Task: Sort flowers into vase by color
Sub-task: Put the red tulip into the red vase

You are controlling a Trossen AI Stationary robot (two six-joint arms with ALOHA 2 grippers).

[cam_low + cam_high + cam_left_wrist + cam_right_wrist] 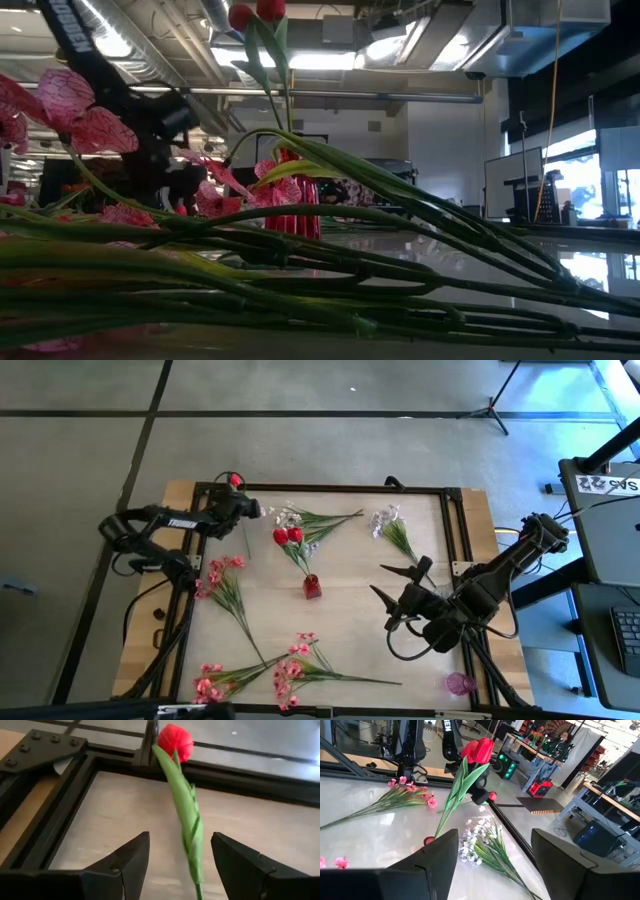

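A: Nearest the table's (340,610) front edge, pink blossom sprays (290,672) lie flat, long green stems fanning out, small pink petals clustered at the tips. In the low view those stems fill the foreground.

B: And the front right corner?

A: A small pink vase (460,683) stands there by the frame. A little farther in, the right pincer (392,592) hovers over the right half of the table, released, fingers spread wide, nothing between them.

B: What does its wrist camera catch?

A: A whitish sprig (480,840) lying flat, tiny pale blossoms on thin green leaves, and beyond it the red tulips in the vase.

B: So the middle of the table?

A: A small red vase (312,587) stands upright with two red tulips (288,536) in it, plump closed blooms on green stems with long leaves. To its left another pink spray (222,577) lies flat, bloom end toward the left rail.

B: Farther back?

A: Two whitish sprigs: one (290,516) near the back edge with leaves pointing right, one (388,524) on the back right, pale lilac-white.

B: And the left arm?

A: Left pincer (252,510) is at the back left corner, released too. A single red tulip (175,742) lies there, bloom by the black frame (60,820), its folded green leaf running between the spread fingers. Whether the fingers touch it, I can't tell.
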